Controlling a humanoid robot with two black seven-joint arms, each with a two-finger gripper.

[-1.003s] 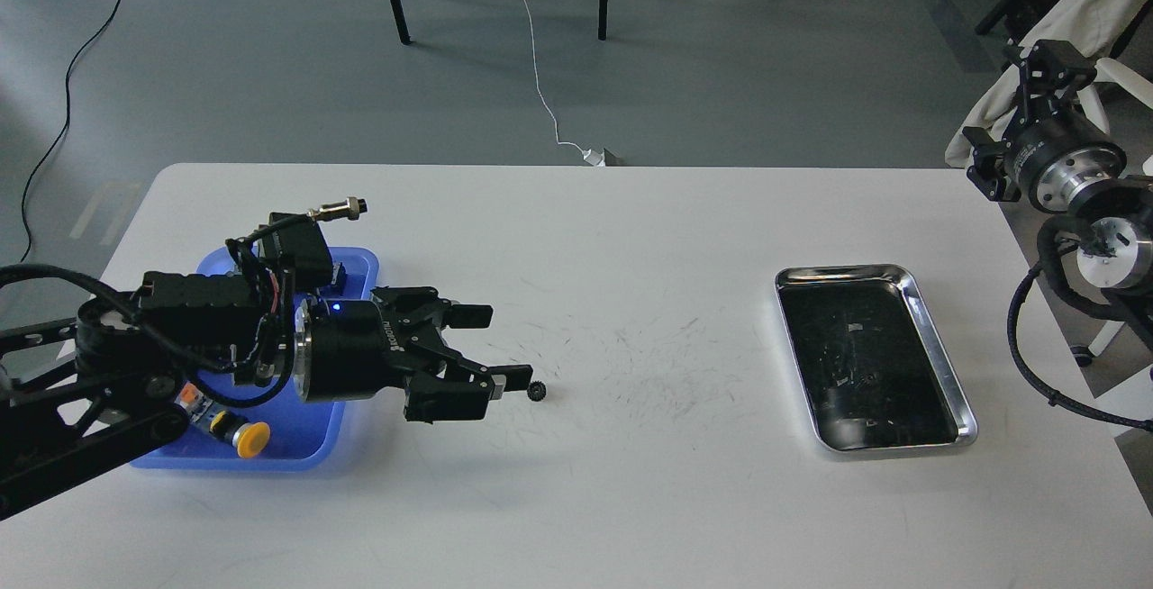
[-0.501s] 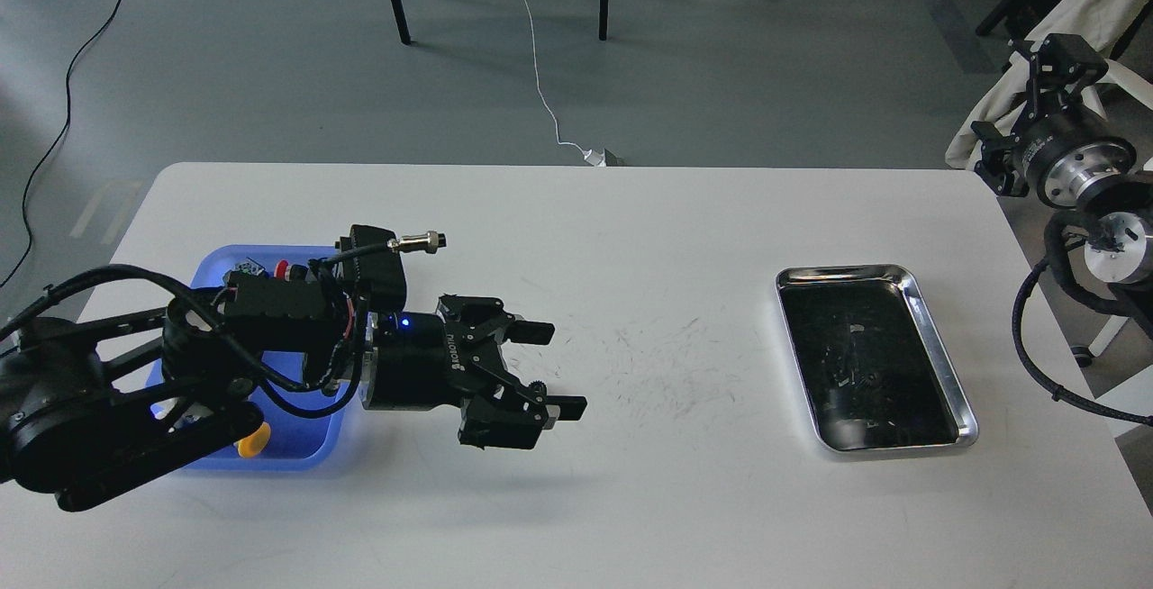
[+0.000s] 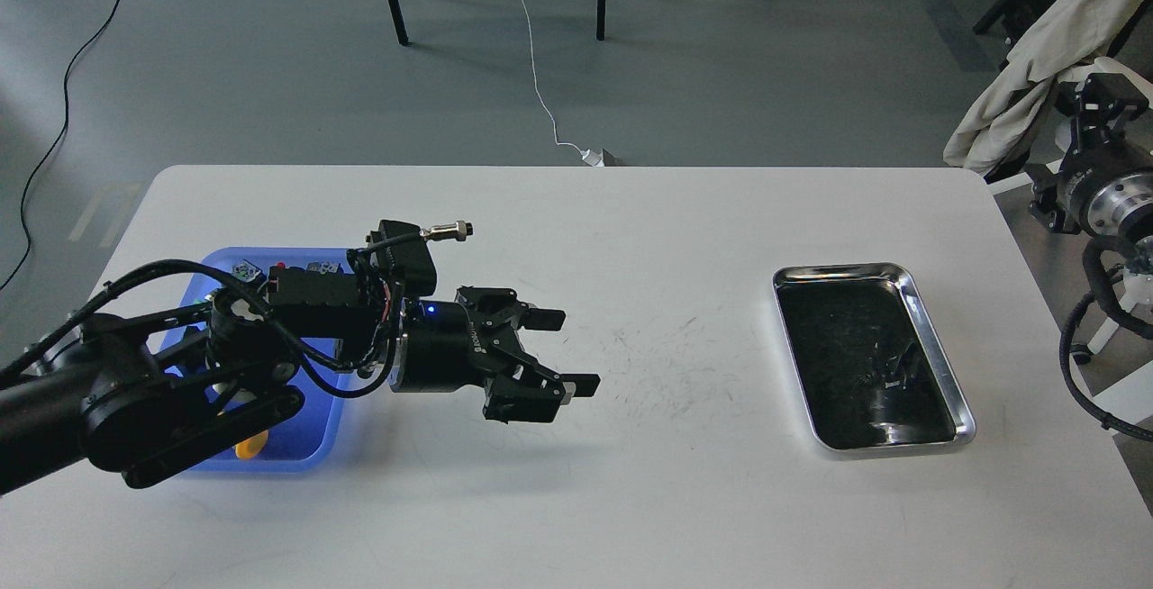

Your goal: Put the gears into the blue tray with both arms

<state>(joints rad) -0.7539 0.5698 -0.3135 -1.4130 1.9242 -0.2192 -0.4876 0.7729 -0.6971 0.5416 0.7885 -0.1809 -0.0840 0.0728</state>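
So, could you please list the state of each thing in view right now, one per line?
left gripper: open, hovering over the table, nothing seen between the fingers
right gripper: off the table's right edge, open or shut unclear
blue tray: on the table, partly hidden by the left arm
steel tray: flat on the table, no parts seen inside
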